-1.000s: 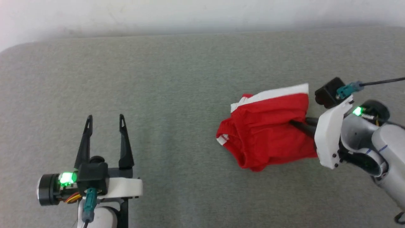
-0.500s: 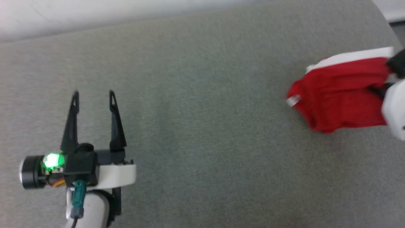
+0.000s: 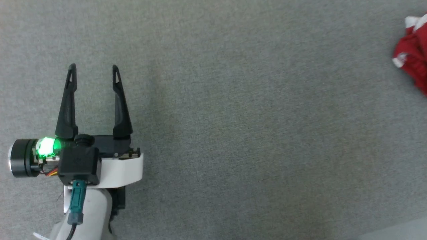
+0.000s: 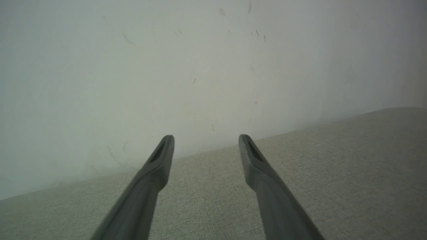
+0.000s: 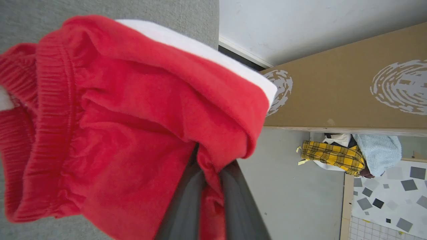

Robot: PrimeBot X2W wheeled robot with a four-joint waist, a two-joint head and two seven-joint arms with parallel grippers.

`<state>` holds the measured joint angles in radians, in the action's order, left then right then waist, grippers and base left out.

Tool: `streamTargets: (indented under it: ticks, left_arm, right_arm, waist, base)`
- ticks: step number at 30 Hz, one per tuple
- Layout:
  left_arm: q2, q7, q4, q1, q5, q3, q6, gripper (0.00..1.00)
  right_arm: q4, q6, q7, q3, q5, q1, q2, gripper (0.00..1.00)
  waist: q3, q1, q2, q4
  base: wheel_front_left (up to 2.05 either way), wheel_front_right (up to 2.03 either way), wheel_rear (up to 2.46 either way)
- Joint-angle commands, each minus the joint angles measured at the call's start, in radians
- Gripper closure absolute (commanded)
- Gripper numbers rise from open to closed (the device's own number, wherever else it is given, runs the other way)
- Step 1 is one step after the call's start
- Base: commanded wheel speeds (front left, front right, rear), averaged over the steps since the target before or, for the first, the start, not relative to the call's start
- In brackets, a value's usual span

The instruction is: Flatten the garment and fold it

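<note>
The garment (image 3: 413,56) is a bunch of bright red fabric with a white band, cut off by the right edge of the head view. In the right wrist view the garment (image 5: 126,116) hangs crumpled, ribbed waistband on the left and white band along the top. My right gripper (image 5: 208,160) is shut on a fold of it, with the fingertips buried in the red fabric. My left gripper (image 3: 93,68) rests at the lower left over bare grey cloth, far from the garment. In its own wrist view the left gripper (image 4: 205,138) stands open with nothing between its fingers.
A grey fabric surface (image 3: 233,133) spreads under everything, its front edge at the lower right corner (image 3: 393,233). A pale wall (image 4: 200,66) rises behind it. Beyond its side stand a cardboard box (image 5: 333,96) and a pile of clothes (image 5: 333,156) on the floor.
The head camera has swung, so the whole picture has shifted. The garment, still in my right gripper, now sits much farther right of the open left gripper, and the right arm has left the head view.
</note>
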<state>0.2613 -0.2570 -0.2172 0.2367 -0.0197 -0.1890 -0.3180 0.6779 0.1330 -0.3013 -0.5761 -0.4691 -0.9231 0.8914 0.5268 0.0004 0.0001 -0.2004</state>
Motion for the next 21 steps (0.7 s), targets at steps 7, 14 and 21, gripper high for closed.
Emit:
streamTargets:
  ticks: [7,14,21]
  left_arm:
    - [0.005,-0.005,-0.005,0.038,0.002,-0.019,-0.022,0.00]
    - [-0.002,-0.005,0.019,0.025,0.019,-0.019,-0.038,0.00]
    - [-0.014,-0.005,0.046,-0.039,0.039,-0.007,-0.051,0.00]
  right_arm:
    - [0.157,-0.002,0.034,0.070,0.085,-0.037,-0.074,0.59]
    - [0.245,-0.002,0.081,0.126,0.156,-0.055,-0.088,0.00]
    - [0.206,-0.002,0.270,0.227,0.322,-0.099,-0.082,0.00]
  waist:
    - [0.048,-0.0004,-0.0001,0.045]
    - [-0.032,-0.0004,-0.0001,0.051]
    - [-0.158,-0.0004,-0.0001,0.057]
  base:
    - [0.00,0.00,0.00]
    - [0.00,0.00,0.00]
    - [0.00,0.00,0.00]
